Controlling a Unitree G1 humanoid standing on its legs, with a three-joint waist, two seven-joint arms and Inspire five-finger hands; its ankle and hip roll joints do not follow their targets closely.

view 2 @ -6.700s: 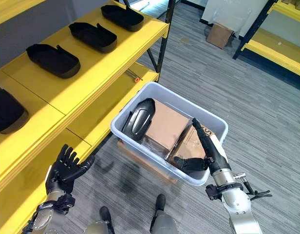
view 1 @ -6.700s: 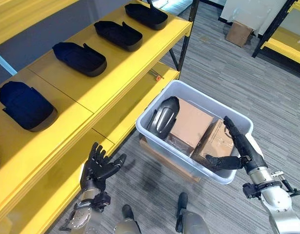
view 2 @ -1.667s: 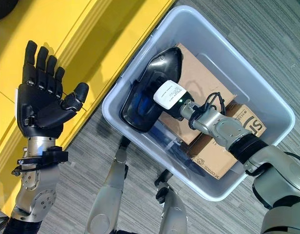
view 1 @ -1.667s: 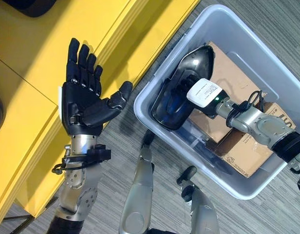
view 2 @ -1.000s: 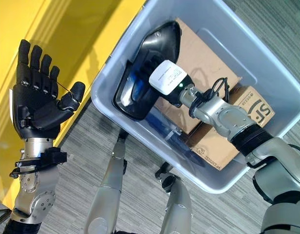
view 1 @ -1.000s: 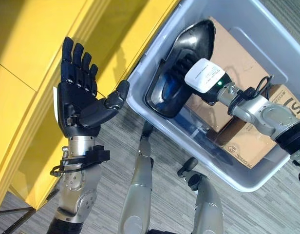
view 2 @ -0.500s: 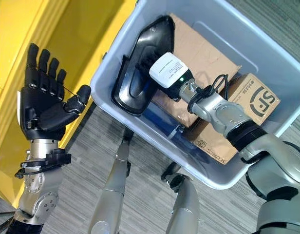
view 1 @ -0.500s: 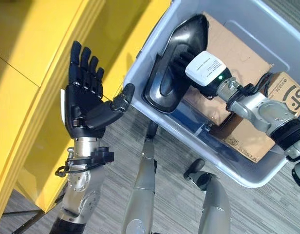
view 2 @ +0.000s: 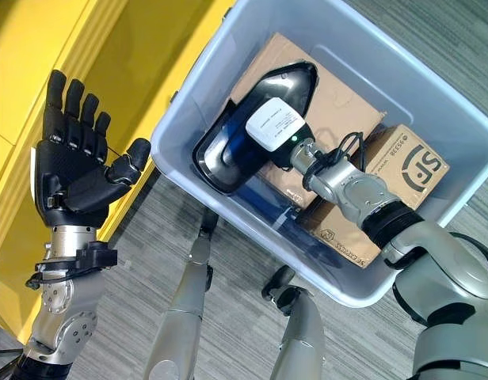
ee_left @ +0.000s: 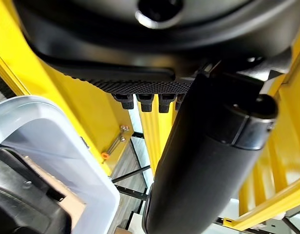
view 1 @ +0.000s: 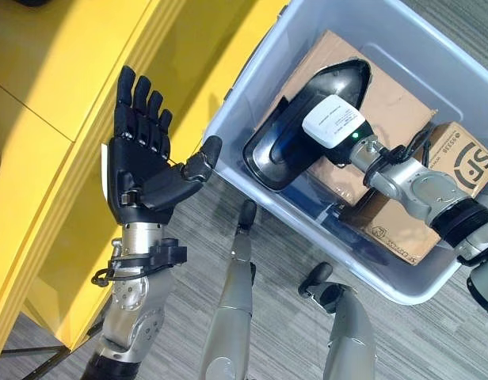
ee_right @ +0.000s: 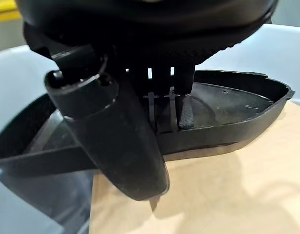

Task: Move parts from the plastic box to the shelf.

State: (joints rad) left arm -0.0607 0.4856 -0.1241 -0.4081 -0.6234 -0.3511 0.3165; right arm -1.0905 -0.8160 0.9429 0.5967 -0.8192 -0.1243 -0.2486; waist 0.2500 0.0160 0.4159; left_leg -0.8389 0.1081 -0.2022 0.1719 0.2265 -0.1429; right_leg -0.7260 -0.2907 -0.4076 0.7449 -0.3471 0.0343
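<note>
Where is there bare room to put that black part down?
The yellow shelf beside the open left hand shows bare surface. The plastic box is crowded: cardboard boxes fill it, with the black part and right hand on top.

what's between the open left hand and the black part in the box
In the left eye view, the plastic box's near wall stands between the left hand and the black part; its thumb tip nearly meets that rim.
</note>
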